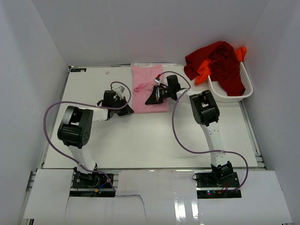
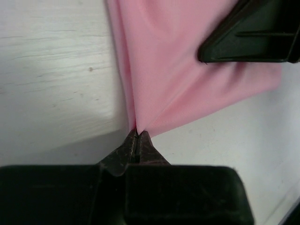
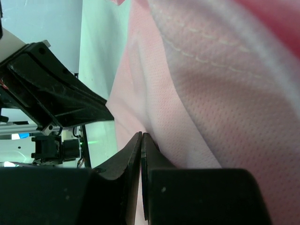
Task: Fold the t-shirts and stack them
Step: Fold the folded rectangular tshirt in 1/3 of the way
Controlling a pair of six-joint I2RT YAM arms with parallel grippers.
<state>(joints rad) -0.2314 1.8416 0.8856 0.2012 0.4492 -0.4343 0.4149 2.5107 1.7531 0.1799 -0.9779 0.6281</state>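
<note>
Top view: light pink t-shirt (image 1: pixel 149 91) flat on surface (image 1: pixel 140 140), well apart from basket (image 1: pixel 230 95), which holds dark red shirt (image 1: pixel 220 61) and orange shirt (image 1: pixel 202 72).
Left wrist: left claw (image 2: pixel 137 136) clamped on the pink corner farthest from basket.
Right wrist: right claw (image 3: pixel 141 138) closed against the cloth; grip unclear.
Step, judged: straightening the folded shirt. Next move calls for the left claw to open.

The left arm (image 1: pixel 75 136) and right arm (image 1: pixel 208 119) are white links with black joint housings. A mauve cable (image 1: pixel 174 123) loops beside each. The left pincer (image 2: pixel 137 133) and right pincer (image 3: pixel 141 137) are black wedges.
</note>
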